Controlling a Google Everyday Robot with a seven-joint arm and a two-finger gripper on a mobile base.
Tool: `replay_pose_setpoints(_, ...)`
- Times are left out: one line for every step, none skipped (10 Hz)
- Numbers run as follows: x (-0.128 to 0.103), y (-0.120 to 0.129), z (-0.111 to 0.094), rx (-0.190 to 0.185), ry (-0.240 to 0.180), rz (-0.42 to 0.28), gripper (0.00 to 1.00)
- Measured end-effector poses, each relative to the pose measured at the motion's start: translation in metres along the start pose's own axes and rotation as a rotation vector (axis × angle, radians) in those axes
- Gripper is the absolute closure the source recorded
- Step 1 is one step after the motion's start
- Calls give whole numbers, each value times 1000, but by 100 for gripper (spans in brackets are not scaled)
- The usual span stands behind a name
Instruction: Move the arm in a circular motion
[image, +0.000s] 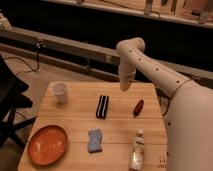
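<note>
The glossy white arm (155, 70) reaches from the lower right up to a rounded elbow at the top middle, then bends down. Its tapered tip with the gripper (125, 86) hangs above the far edge of the wooden table (80, 125). The tip is above and right of a black striped object (102, 106) and left of a small red object (138, 107). It touches nothing.
A white cup (60, 92) stands at the table's far left. An orange plate (47, 144) lies at the front left. A blue sponge (94, 140) and a white bottle (136, 150) are at the front. A dark chair (10, 105) is at the left.
</note>
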Motion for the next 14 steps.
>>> replay_pose_setpoints(12, 9, 0, -2, 11, 24, 98)
replay_pose_setpoints(21, 20, 0, -2, 20, 45, 98)
replay_pose_setpoints(29, 33, 1, -3, 28, 62, 98)
replay_pose_setpoints(35, 46, 1, -3, 35, 76, 98)
replay_pose_setpoints(36, 59, 2, -3, 41, 78, 98)
replay_pose_setpoints(30, 73, 3, -2, 46, 68, 98)
replay_pose_setpoints(22, 86, 4, -1, 49, 46, 98)
replay_pose_setpoints(10, 97, 5, -2, 54, 18, 98)
replay_pose_setpoints(-16, 100, 6, -3, 53, -34, 98)
replay_pose_setpoints(-45, 100, 6, 0, 45, -90, 98)
replay_pose_setpoints(-69, 98, 5, 6, 35, -138, 98)
replay_pose_setpoints(-92, 94, 2, 13, 20, -190, 98)
replay_pose_setpoints(-118, 87, 1, 19, 2, -252, 98)
replay_pose_setpoints(-140, 78, -1, 29, -15, -304, 98)
